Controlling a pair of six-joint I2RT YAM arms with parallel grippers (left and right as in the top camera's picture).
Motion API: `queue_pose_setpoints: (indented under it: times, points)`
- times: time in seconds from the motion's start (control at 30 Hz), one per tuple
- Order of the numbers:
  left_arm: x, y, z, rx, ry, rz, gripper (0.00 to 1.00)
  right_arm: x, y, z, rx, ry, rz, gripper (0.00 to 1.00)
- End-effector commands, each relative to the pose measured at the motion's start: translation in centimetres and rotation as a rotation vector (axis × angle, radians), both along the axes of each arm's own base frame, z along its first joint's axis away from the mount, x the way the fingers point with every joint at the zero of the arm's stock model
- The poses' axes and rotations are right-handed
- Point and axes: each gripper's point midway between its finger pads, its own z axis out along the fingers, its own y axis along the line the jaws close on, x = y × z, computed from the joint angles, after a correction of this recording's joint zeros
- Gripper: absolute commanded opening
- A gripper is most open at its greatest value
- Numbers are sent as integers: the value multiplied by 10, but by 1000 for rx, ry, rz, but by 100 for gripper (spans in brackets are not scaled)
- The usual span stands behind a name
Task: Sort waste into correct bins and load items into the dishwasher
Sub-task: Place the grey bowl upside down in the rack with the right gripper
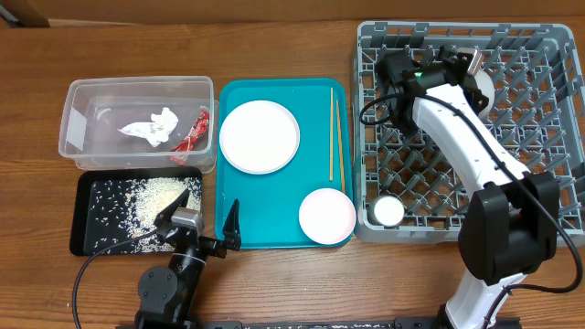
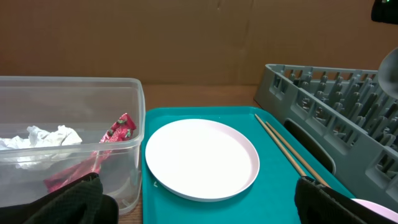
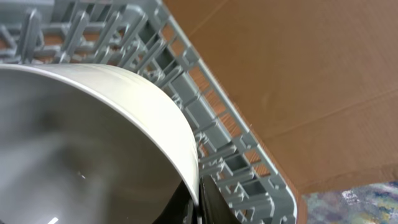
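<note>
Here my right tool [image 3: 199, 205] pinches the rim of the grey bowl [image 3: 93, 130] over the rack [image 1: 539, 119]; my left tool [image 1: 211, 203] hangs open.

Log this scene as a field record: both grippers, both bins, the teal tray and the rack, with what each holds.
left gripper: open, empty, at the edge between black tray and teal tray
right gripper: shut on grey bowl at its rim, over the rack
tub: tissue, wrapper
black tray: rice
teal tray: plate, chopsticks, pink bowl
rack: cup, in the corner beside the pink bowl
</note>
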Motion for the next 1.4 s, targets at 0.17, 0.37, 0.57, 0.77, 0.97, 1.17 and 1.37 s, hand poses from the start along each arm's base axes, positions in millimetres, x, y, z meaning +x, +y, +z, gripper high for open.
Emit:
queue_pose_setpoints:
  times: [0.17,0.37,0.57,0.77,0.97,1.17,1.37]
  points:
    - [-1,-2,0,-1,-5,-11,100,-8,-23,-20,25,49,-63,4]
    - [-1,-2,0,-1,-5,-11,100,-12,1,-46,66,166,-4,4]
    - [-1,-2,0,-1,-5,-11,100,-13,40,-52,38,225,96,8]
    - [-1,-2,0,-1,-5,-11,100,-23,60,-39,37,200,113,47]
    - [-1,-2,0,-1,-5,-11,100,-49,104,-16,253,141,130,50]
    - [-1,-2,0,-1,-5,-11,100,-86,219,-37,638,454,525,52]
    - [-1,-1,0,-1,-5,-11,100,-144,305,-72,788,890,1037,59]
